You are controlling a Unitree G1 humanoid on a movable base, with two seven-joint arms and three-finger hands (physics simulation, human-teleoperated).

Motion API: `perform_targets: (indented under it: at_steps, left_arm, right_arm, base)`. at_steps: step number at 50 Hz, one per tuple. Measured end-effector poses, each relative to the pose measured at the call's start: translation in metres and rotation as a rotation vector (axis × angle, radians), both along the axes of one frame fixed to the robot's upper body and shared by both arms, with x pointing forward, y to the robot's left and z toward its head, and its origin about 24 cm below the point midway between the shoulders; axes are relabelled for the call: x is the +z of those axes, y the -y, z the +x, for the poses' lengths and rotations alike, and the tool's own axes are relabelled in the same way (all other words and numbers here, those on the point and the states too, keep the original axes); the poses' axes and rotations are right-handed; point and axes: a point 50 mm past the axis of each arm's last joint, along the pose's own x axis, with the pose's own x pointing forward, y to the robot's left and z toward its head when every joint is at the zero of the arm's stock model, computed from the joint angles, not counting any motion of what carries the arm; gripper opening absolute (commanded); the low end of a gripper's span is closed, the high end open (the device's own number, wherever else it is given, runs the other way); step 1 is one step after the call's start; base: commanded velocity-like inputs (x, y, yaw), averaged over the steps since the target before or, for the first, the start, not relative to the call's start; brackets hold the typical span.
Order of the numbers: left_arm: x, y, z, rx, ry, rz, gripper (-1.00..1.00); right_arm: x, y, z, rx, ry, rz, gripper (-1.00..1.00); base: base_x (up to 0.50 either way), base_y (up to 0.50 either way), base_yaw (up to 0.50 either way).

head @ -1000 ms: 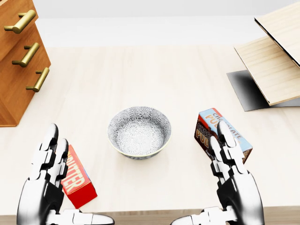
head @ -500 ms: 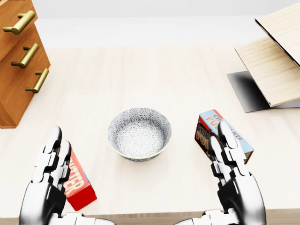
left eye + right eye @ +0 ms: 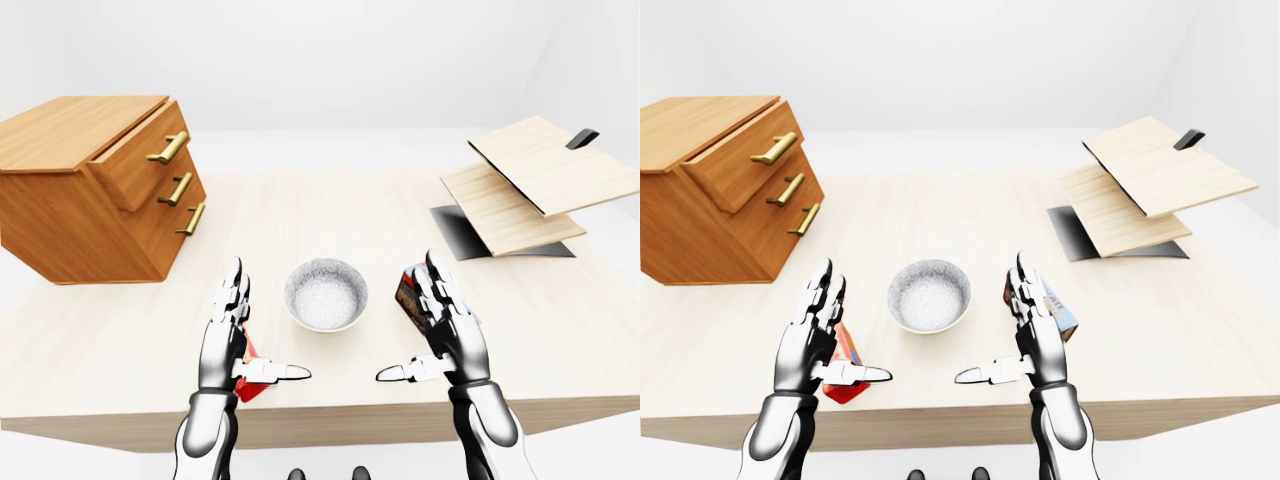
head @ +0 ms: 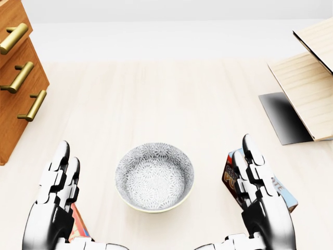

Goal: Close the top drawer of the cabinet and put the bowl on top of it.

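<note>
A patterned grey-white bowl [image 4: 154, 177] stands upright on the pale wooden table, low in the head view, between my two hands. My left hand [image 3: 256, 335] is open to the left of the bowl, fingers stretched out and thumb pointing inward. Open the same way, my right hand [image 3: 412, 325] hovers to the bowl's right. Neither hand touches the bowl. The brown wooden cabinet [image 3: 80, 200] sits at the table's upper left. Its top drawer [image 3: 135, 165] sticks out a little past the two lower ones, and its brass handle [image 3: 168, 148] shows.
A red butter box [image 3: 250, 362] lies partly under my left hand. A chocolate pudding box [image 4: 283, 195] lies behind my right hand. Slanted wooden boards on a dark stand [image 3: 520, 190] occupy the table's upper right. The table's near edge [image 3: 330, 415] runs below my hands.
The whole picture has shifted, so the camera has moved: the bowl and boxes sit lower in the head view and the cabinet has slid toward the left edge. Both hands stay open.
</note>
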Motion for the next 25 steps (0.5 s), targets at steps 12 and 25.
perform_targets:
  at_steps: [12, 25]
  left_arm:
    - [-0.0003, 0.0007, -0.0004, -0.001, -0.002, 0.001, 1.00]
    - [0.0000, 0.0011, -0.0003, -0.003, 0.000, 0.002, 1.00]
  right_arm:
    - [-0.0001, -0.0001, 0.0002, -0.001, 0.002, 0.000, 1.00]
    - [-0.0002, -0.0010, 0.0009, 0.001, 0.003, -0.002, 1.00]
  base:
    - [0.28, 0.00, 0.00]
    - [0.15, 0.00, 0.00]
